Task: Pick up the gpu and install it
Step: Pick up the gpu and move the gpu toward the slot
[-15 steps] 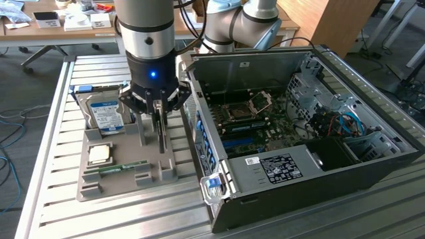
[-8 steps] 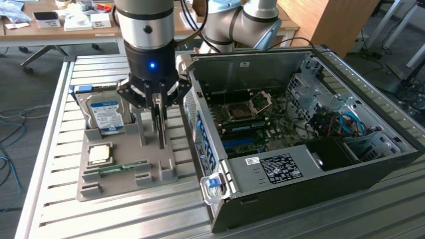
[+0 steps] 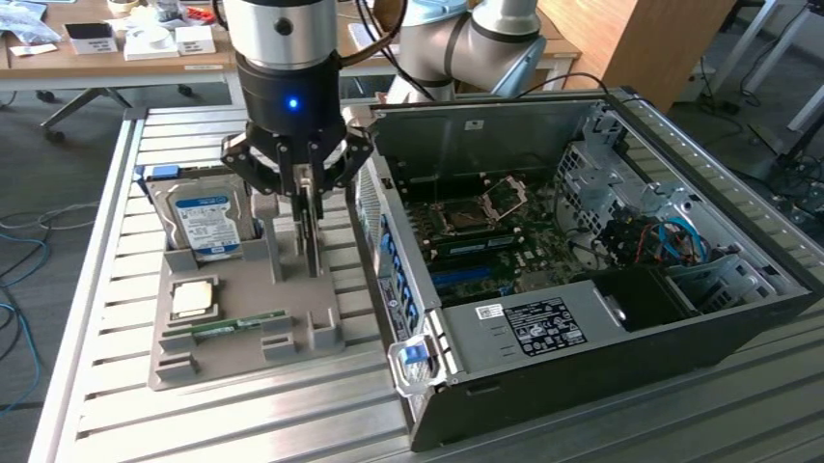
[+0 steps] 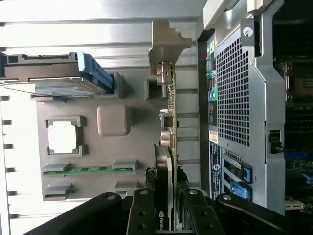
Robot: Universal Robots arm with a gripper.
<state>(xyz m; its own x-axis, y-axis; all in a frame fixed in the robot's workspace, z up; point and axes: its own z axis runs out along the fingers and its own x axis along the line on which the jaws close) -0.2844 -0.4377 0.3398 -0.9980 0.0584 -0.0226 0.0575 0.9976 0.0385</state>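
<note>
Clamping gpu [image 4: 164, 161], gripper [image 4: 166, 196], blue-labelled hard drive [image 3: 206, 224] nearby

gpu [image 4: 165, 166] upright in gripper | case [image 3: 554, 386] beside holder, the exterior view's right

Tool [image 3: 309, 268] clamped on the gpu [image 3: 307, 253], card hanging upright above the gray tray [image 3: 299, 323]

From the tool: the hard drive [image 3: 206, 222] is just beside it on the exterior view's left, the CPU chip [image 3: 193, 297] and RAM strip [image 3: 238, 326] lie lower down the tray, and the open PC case [image 3: 580, 251] is on the other side, all on the slatted surface [image 3: 103, 386].
</note>
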